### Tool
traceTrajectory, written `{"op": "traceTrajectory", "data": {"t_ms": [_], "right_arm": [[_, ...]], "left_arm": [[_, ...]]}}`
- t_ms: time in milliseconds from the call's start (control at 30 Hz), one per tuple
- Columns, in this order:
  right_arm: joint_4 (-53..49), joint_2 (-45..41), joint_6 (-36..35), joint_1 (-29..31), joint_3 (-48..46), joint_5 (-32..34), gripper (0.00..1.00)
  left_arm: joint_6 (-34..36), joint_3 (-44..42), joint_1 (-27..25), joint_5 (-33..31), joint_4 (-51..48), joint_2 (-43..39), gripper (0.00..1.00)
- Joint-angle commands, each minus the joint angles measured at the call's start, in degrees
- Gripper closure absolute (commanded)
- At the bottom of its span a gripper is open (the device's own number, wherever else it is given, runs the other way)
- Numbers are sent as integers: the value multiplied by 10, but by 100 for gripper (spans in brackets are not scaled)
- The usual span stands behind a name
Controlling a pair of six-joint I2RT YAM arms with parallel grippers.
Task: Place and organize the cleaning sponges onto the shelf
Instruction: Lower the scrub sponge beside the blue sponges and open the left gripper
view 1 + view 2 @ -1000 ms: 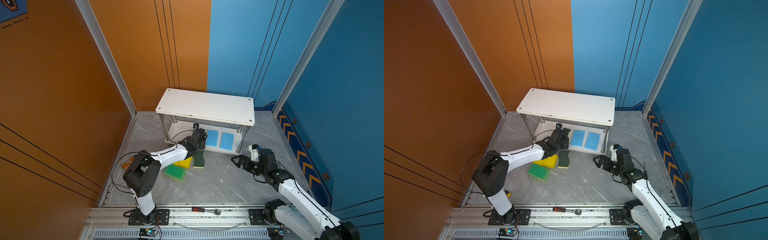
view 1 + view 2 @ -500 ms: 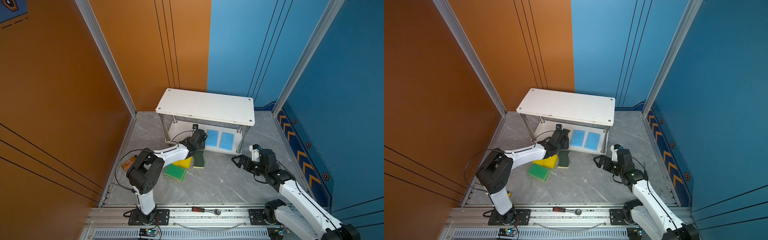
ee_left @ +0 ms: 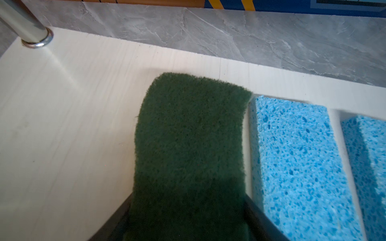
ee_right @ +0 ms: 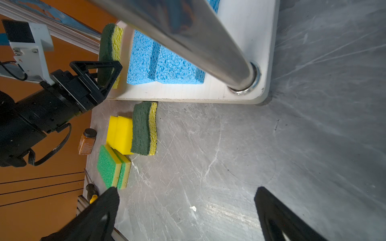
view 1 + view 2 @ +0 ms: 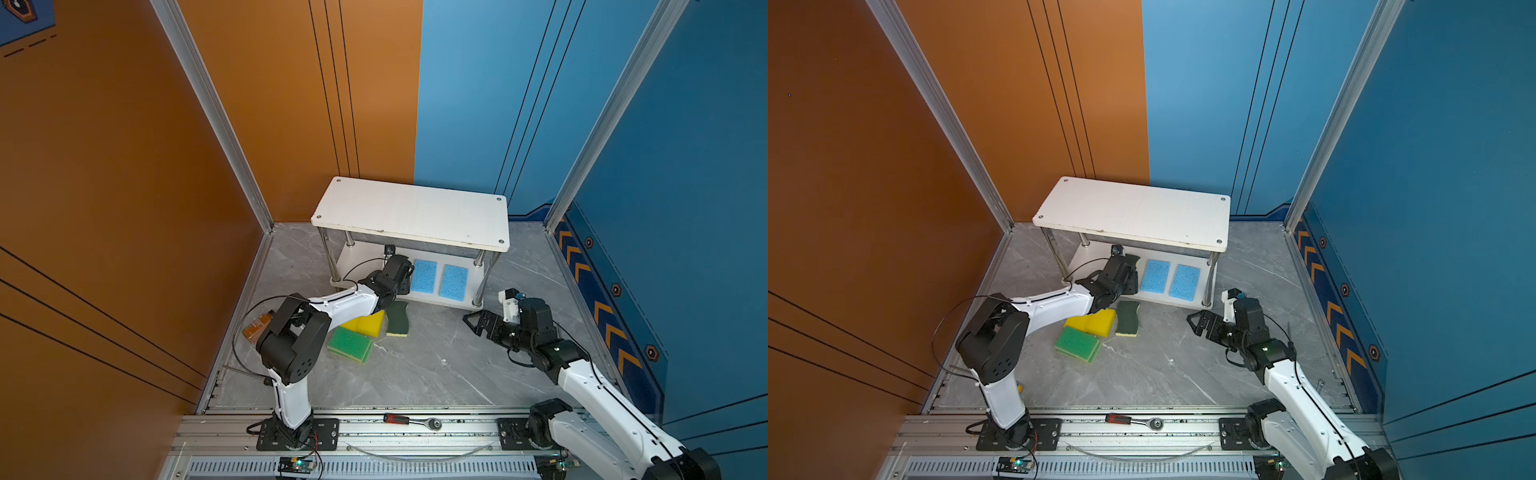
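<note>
Left end effector pinches a dark-green wavy-edged yellow-backed sponge over the lower board of the white two-tier shelf, beside two light-blue porous sponges. Right end effector spread.

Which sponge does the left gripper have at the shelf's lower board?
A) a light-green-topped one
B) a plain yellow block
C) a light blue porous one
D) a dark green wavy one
D: the left gripper has its fingers around the dark green wavy sponge, at the lower shelf board beside a blue sponge.
</note>
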Motion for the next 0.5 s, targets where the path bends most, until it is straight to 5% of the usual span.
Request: {"op": "traceTrajectory", "data": {"t_ms": [0, 467], "right_arm": [[-11, -6, 9, -3, -7, 3, 0], [-6, -3, 15, -3, -7, 3, 0]], "left_arm": [[0, 9, 6, 7, 0, 10, 31], [0, 7, 7, 9, -7, 18, 25]]}}
